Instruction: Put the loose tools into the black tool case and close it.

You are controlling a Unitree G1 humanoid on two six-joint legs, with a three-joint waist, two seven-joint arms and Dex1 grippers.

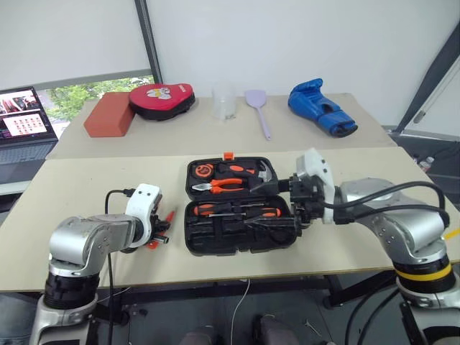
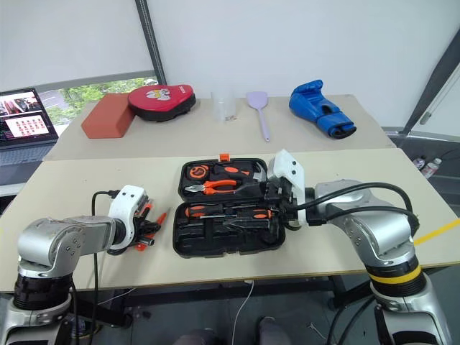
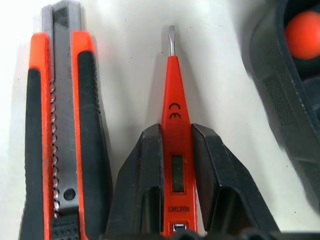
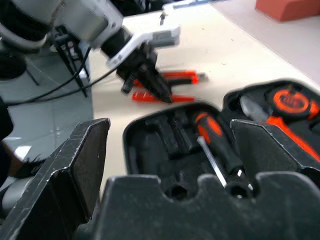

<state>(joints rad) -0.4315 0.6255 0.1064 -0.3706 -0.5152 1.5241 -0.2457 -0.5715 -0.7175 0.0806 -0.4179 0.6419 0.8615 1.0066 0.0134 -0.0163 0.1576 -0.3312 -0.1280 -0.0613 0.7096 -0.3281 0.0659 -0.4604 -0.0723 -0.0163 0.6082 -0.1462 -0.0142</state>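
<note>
Far table: red pad (image 1: 162,98), brick-red block (image 1: 109,115), blue boxing glove (image 1: 320,107), lilac spatula (image 1: 259,108).

Head pair overhead; wrist cameras close (shared table (image 1: 86,201))

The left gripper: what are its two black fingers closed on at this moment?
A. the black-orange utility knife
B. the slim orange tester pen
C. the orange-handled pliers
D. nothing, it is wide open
B. In the left wrist view the left gripper has a finger pressed on each side of the slim orange tester pen, while the utility knife lies untouched on the table beside it.
</note>
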